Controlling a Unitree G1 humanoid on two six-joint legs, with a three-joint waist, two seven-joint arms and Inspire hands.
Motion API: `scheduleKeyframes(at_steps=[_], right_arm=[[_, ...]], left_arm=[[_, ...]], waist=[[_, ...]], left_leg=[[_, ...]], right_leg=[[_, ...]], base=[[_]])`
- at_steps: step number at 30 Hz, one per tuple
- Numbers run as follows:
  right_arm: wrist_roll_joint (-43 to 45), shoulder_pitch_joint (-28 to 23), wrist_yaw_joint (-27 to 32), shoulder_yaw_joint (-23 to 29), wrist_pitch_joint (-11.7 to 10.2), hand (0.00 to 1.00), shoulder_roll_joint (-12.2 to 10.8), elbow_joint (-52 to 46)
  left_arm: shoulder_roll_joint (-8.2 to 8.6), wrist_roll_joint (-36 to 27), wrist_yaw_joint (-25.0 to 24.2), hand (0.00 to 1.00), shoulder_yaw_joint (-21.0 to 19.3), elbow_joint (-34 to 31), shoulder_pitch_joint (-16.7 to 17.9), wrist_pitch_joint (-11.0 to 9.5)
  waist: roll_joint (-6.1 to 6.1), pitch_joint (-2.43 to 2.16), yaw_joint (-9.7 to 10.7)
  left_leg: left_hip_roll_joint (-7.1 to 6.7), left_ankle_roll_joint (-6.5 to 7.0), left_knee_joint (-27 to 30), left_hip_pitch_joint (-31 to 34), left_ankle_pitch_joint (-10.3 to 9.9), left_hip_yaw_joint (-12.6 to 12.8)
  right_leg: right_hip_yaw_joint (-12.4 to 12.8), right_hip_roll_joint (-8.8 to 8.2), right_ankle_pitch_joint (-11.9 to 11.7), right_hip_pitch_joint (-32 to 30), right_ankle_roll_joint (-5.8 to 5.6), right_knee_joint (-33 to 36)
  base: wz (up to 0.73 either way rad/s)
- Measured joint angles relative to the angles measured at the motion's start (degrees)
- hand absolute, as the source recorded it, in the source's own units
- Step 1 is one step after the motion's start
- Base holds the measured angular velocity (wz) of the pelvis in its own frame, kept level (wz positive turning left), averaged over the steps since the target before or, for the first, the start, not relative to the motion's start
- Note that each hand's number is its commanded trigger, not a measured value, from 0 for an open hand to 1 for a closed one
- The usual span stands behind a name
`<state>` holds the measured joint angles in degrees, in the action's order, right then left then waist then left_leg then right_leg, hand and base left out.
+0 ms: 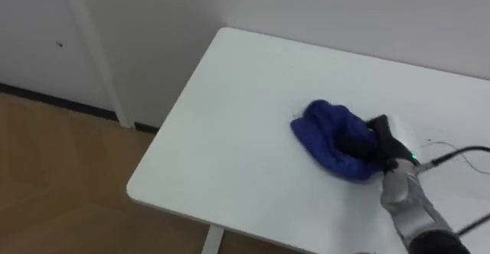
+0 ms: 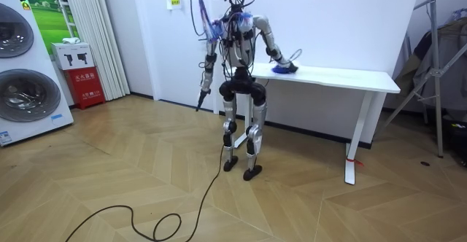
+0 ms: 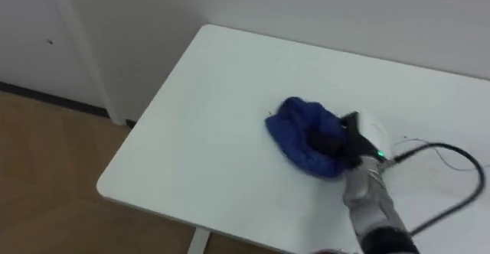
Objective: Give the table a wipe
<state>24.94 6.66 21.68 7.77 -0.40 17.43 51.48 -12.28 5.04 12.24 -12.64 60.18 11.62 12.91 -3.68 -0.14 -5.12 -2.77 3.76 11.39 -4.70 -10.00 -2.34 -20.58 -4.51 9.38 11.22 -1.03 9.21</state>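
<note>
A bunched blue cloth lies on the white table, right of its middle in the eye views. My right hand reaches in from the lower right and rests on the cloth's right side, its dark fingers curled into the folds. In the room view I stand at the left end of the table, right arm stretched out to the cloth. My left hand hangs down beside my hip.
The table's far edge meets a white wall. Its left edge and near corner drop to a wood floor. Washing machines and a red box stand at the room view's left, a metal rack at its right.
</note>
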Motion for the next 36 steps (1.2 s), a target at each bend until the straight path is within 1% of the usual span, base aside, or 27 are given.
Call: scheduleKeyframes(at_steps=[1, 5, 6, 8, 10, 11, 13, 14, 15, 16, 17, 19, 20, 21, 22, 23, 24, 25, 26, 27, 28, 29, 30, 31, 33, 34, 36], right_arm=[[-1.9, -3.5, 1.1, 2.1, -0.6, 1.00, 2.1, 0.5], [-4.7, -8.4, 2.3, 4.8, -0.7, 1.00, 3.3, 0.8], [-5.0, -7.6, 2.4, 4.3, 0.7, 1.00, 2.7, 0.7], [-4.9, -4.3, 3.2, 1.3, 4.8, 1.00, 1.4, 0.0], [-3.3, 2.0, 2.8, -9.0, 13.1, 1.00, -3.1, -3.7], [-2.3, 4.3, 2.0, -12.8, 14.3, 1.00, -5.0, -4.4], [3.4, 16.2, -3.4, -25.6, 14.7, 1.00, -13.8, -5.2], [4.7, 19.2, -4.7, -27.5, 14.1, 1.00, -15.5, -4.9], [6.5, 24.8, -6.8, -29.7, 11.7, 1.00, -17.6, -3.9], [6.7, 29.1, -8.1, -30.1, 9.6, 1.00, -18.1, -2.8], [6.6, 30.7, -8.2, -29.7, 9.3, 1.00, -18.0, -2.7], [5.9, 32.1, -8.0, -26.0, 9.0, 1.00, -15.8, -0.2], [4.9, 31.1, -8.0, -25.4, 9.0, 1.00, -14.8, 1.0], [3.4, 28.8, -8.0, -23.1, 9.0, 1.00, -13.0, 2.9], [3.4, 27.0, -7.9, -22.0, 8.8, 1.00, -11.9, 3.4], [4.1, 22.3, -8.0, -18.8, 8.2, 1.00, -9.0, 3.3], [2.4, 15.1, -7.9, -13.7, 5.9, 1.00, -5.1, 3.0], [1.5, 11.8, -7.7, -10.6, 4.3, 1.00, -3.8, 1.7], [1.4, 7.9, -7.1, -7.4, 3.4, 1.00, -0.9, 1.5], [0.0, 4.8, -6.0, -4.1, 3.2, 1.00, 1.5, 1.6], [-0.5, 3.2, -5.6, -0.5, 3.0, 1.00, 3.1, 2.0], [-0.5, 3.2, -5.7, 0.4, 3.0, 1.00, 3.6, 2.2], [-0.6, 3.6, -5.8, 0.5, 3.0, 1.00, 4.2, 2.4], [-0.5, 4.9, -6.4, 0.0, 3.1, 1.00, 4.0, 2.5], [0.6, 8.2, -6.9, -3.5, 5.1, 1.00, 2.2, 2.5], [1.9, 10.5, -7.7, -7.4, 6.9, 1.00, 1.7, 1.9], [5.1, 13.9, -9.7, -12.9, 9.5, 1.00, 0.3, -0.7]], left_arm=[[-0.53, 1.7, 0.0, 0.00, -0.6, 0.0, 0.4, 0.0], [-1.24, 3.3, 0.2, 0.00, 0.1, 0.0, -0.5, -0.8], [-1.42, 2.5, 0.7, 0.00, 2.2, 0.3, -2.2, -1.2], [-1.18, 1.2, 1.8, 0.00, 5.2, 1.5, -5.7, -2.8], [-1.14, 1.1, 3.0, 0.00, 8.3, 6.2, -11.2, -4.9], [-1.21, 0.9, 3.1, 0.00, 8.7, 6.9, -12.1, -5.0], [-1.24, 0.6, 2.9, 0.00, 10.0, 8.8, -15.3, -5.2], [-1.05, 0.3, 2.7, 0.00, 11.0, 9.0, -16.4, -5.2], [-0.35, 0.0, 2.2, 0.00, 12.3, 8.8, -18.3, -5.4], [-0.04, 0.2, 1.7, 0.00, 13.8, 8.6, -19.3, -5.4], [-0.03, 0.2, 1.2, 0.00, 14.1, 8.4, -19.4, -5.4], [-1.01, -0.4, 0.7, 0.00, 14.3, 8.3, -18.6, -3.9], [-1.49, -1.1, 0.7, 0.00, 14.4, 8.2, -18.0, -3.7], [-2.74, -1.2, 0.6, 0.00, 14.1, 8.2, -16.7, -3.2], [-3.50, -1.1, 0.6, 0.00, 13.5, 8.2, -15.9, -3.1], [-5.00, -1.0, 0.6, 0.00, 11.9, 8.1, -15.0, -2.9], [-5.69, -1.0, 0.7, 0.00, 9.9, 7.8, -13.7, -2.9], [-5.78, -0.8, 0.7, 0.00, 8.6, 7.3, -12.0, -2.9], [-5.65, -0.5, 0.7, 0.00, 6.2, 7.2, -8.7, -2.4], [-5.46, -0.2, 0.8, 0.00, 5.1, 7.0, -7.7, -1.3], [-4.96, 0.5, 0.8, 0.00, 4.1, 6.2, -7.0, -1.1], [-4.65, 0.5, 0.8, 0.00, 3.9, 6.1, -6.9, -1.1], [-3.97, -0.1, 0.8, 0.00, 4.2, 6.1, -7.4, -1.2], [-3.28, -1.1, 0.8, 0.00, 4.5, 6.0, -7.9, -1.9], [-2.05, -1.1, 1.0, 0.00, 4.5, 5.7, -8.3, -3.0], [-0.77, -1.4, 1.3, 0.00, 4.6, 5.7, -8.6, -3.4], [0.85, -3.5, 1.4, 0.00, 5.0, 5.7, -9.5, -3.5]], waist=[[0.19, -0.11, 0.6], [0.95, -0.53, 1.9], [1.29, -0.58, 1.3], [1.86, -0.53, -1.6], [1.95, -0.46, -7.7], [1.95, -0.44, -9.0], [1.55, -0.19, -11.2], [1.48, 0.06, -11.6], [1.30, 0.56, -12.9], [0.87, 0.49, -12.8], [0.71, 0.46, -12.8], [-0.15, 0.51, -12.2], [-0.28, 0.55, -12.2], [-0.62, 0.58, -12.2], [-0.90, 0.60, -12.0], [-1.72, 0.54, -9.6], [-2.07, 0.09, -8.5], [-1.80, 0.22, -8.1], [-1.63, -0.10, -6.2], [-0.84, -0.07, -3.9], [-0.34, -0.06, -2.5], [-0.20, -0.18, -2.0], [0.36, -0.04, -1.4], [0.79, -0.02, -2.2], [1.21, -0.08, -4.8], [1.72, -0.08, -5.8], [1.80, -0.24, -6.0]], left_leg=[[0.04, 0.38, 1.2, 0.0, -1.1, 0.4], [0.87, 1.49, 5.4, -1.0, -3.3, 2.1], [1.50, 1.72, 6.3, -0.8, -3.9, 3.7], [2.72, 1.59, 7.8, -0.8, -5.2, 7.6], [5.24, -0.07, 9.8, -0.5, -6.6, 12.2], [5.84, -0.61, 10.3, -0.2, -6.9, 12.3], [8.41, -2.95, 14.0, 3.8, -8.2, 10.0], [8.48, -3.22, 14.5, 4.8, -8.3, 8.2], [8.63, -3.85, 15.2, 7.1, -8.2, 3.8], [8.62, -5.08, 15.4, 9.4, -7.5, -1.2], [8.72, -5.83, 15.2, 10.3, -7.1, -3.4], [10.51, -9.28, 14.1, 10.2, -6.0, -9.2], [11.22, -10.25, 13.5, 9.6, -5.9, -10.4], [13.15, -12.39, 11.4, 8.2, -5.3, -11.2], [14.54, -13.60, 10.4, 7.6, -4.8, -10.6], [16.74, -15.50, 10.4, 8.3, -4.0, -10.0], [19.61, -14.53, 11.3, 9.0, -2.4, -7.6], [20.14, -12.85, 12.7, 9.2, -1.4, -4.4], [19.15, -11.51, 16.1, 9.8, -1.3, 1.8], [16.77, -9.17, 17.7, 10.6, -3.2, 4.9], [13.43, -7.66, 17.4, 10.5, -4.8, 7.4], [11.73, -6.94, 16.8, 10.1, -5.2, 8.8], [8.82, -5.51, 14.9, 8.6, -5.7, 11.2], [7.55, -3.80, 12.5, 6.5, -5.4, 13.2], [7.36, -4.21, 8.7, 3.3, -4.5, 12.9], [7.58, -4.39, 7.2, 2.2, -3.6, 12.9], [7.64, -4.84, 5.4, 2.2, -2.7, 13.0]], right_leg=[[0.0, -0.43, 0.5, 0.0, -0.83, 1.8], [-0.2, -1.71, 1.7, -0.6, -2.60, 8.2], [-0.2, -2.67, 2.3, -2.6, -3.31, 12.5], [0.0, -6.22, 4.5, -6.5, -3.10, 21.0], [2.7, -10.87, 6.5, -10.0, -3.18, 25.8], [3.3, -11.78, 6.5, -10.5, -3.22, 25.3], [3.4, -14.30, 6.1, -10.7, -3.76, 17.6], [3.4, -14.68, 5.7, -10.3, -4.24, 15.1], [3.0, -15.02, 4.2, -9.3, -4.56, 10.1], [2.8, -15.12, 2.4, -8.7, -4.77, 6.7], [2.8, -15.27, 1.3, -8.7, -4.85, 5.4], [3.3, -15.42, -2.4, -7.7, -4.55, 3.4], [3.2, -15.24, -2.9, -7.6, -4.50, 3.5], [2.1, -14.23, -3.7, -8.1, -4.58, 4.2], [1.0, -13.73, -3.7, -8.5, -4.68, 5.0], [-0.9, -12.10, -3.3, -9.9, -5.76, 8.1], [-2.5, -11.03, 0.3, -10.1, -7.89, 12.8], [-3.0, -10.86, 1.4, -10.1, -7.03, 13.5], [-3.9, -10.17, 1.9, -9.5, -4.73, 12.5], [-6.1, -8.78, 1.1, -7.9, -2.46, 9.4], [-7.6, -7.70, 0.5, -6.9, -1.11, 7.2], [-7.9, -7.25, 0.3, -6.5, -0.66, 6.5], [-7.5, -6.60, 0.4, -6.6, 0.28, 6.2], [-5.6, -5.58, 0.6, -7.3, 1.39, 6.2], [0.0, -3.86, 0.8, -8.1, 2.83, 6.8], [2.3, -2.88, 0.4, -8.8, 4.92, 6.5], [4.5, -1.80, 0.0, -10.9, 5.88, 6.7]], base=[[-0.09], [-0.29], [-0.79], [-1.16], [-1.65], [-1.51], [-0.89], [-0.08], [0.60], [0.92], [1.30], [1.33], [1.14], [0.72], [1.10], [1.36], [1.25], [0.63], [0.32], [0.44], [0.47], [0.11], [-0.37], [-0.64], [-1.28], [-1.30], [-0.79]])
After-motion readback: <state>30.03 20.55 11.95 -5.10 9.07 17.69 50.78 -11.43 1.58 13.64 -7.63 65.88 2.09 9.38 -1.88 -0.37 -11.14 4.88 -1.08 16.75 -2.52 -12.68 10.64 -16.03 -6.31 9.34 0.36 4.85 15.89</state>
